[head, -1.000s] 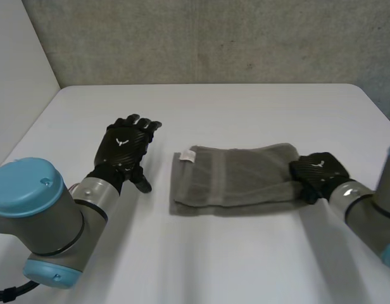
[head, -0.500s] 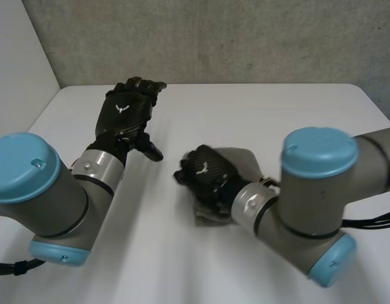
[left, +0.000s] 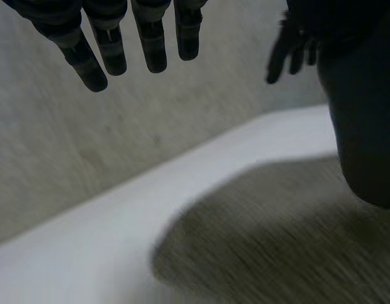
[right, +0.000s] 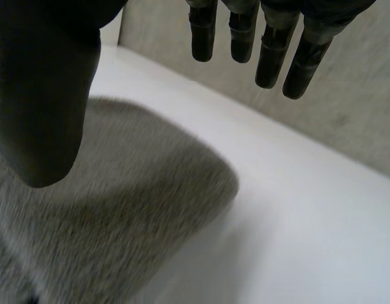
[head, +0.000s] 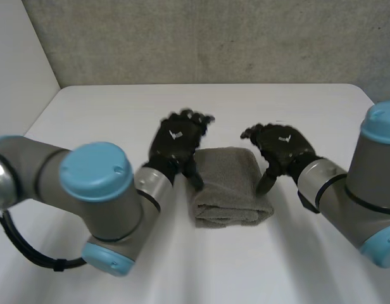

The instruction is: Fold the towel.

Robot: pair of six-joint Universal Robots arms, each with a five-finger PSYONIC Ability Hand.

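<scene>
Grey terry towel (head: 228,183), folded into thick rectangular bundle, lies flat on white table (head: 106,107). Black left hand (head: 176,140) just beside towel's left edge, fingers straight and spread, thumb down by that edge, holding nothing. Black right hand (head: 283,147) beside towel's right edge, likewise wide, thumb pointing down, gripping nothing.

White table (head: 277,101); grey speckled wall (head: 214,38) behind it.
</scene>
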